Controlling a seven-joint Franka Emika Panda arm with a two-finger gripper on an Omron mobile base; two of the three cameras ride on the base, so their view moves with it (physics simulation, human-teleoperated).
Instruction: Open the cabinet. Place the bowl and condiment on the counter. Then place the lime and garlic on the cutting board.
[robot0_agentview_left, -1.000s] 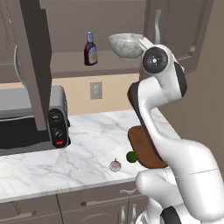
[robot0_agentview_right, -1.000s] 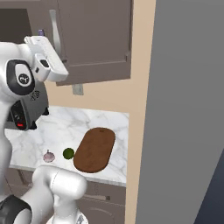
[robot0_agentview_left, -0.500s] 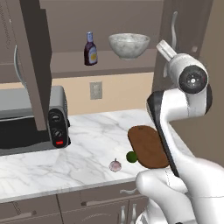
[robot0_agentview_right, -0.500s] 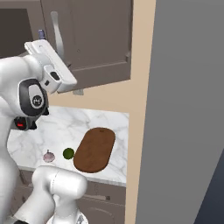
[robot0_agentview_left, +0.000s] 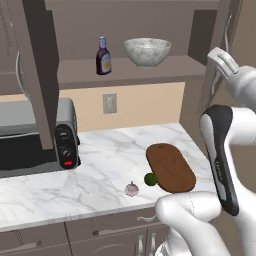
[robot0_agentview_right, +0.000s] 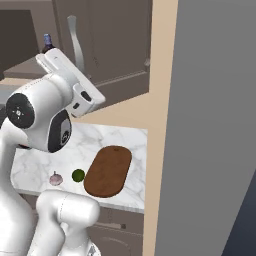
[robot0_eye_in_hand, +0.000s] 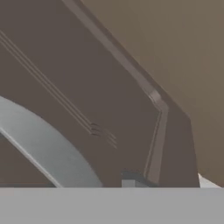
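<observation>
Presently the cabinet (robot0_agentview_left: 125, 30) stands open on both sides: the left door (robot0_agentview_left: 37, 70) swung out edge-on and the right door (robot0_agentview_right: 100, 45) swung wide toward the wall, the shelf exposed. The gripper (robot0_agentview_left: 222, 62) is at the right door's silver bar handle (robot0_agentview_right: 75, 42), fingers drawn fully narrow; judging from the hand view, where the handle (robot0_eye_in_hand: 48, 148) runs close under the camera, they are likely clamped on it, though the contact itself is hidden. The opening step looks essentially done. Nothing else is: the bowl (robot0_agentview_left: 147, 51) and the condiment (robot0_agentview_left: 103, 56) remain on the shelf, near each other but apart, and the lime (robot0_agentview_left: 150, 179) and garlic (robot0_agentview_left: 131, 189) lie on the tabletop (robot0_agentview_left: 100, 165), the lime just beside the cutting board (robot0_agentview_left: 171, 167), the garlic a little further off. Count: one bowl, one condiment bottle, one lime, one garlic bulb, one cutting board, two cabinet doors, one toaster oven (robot0_agentview_left: 35, 137).
</observation>
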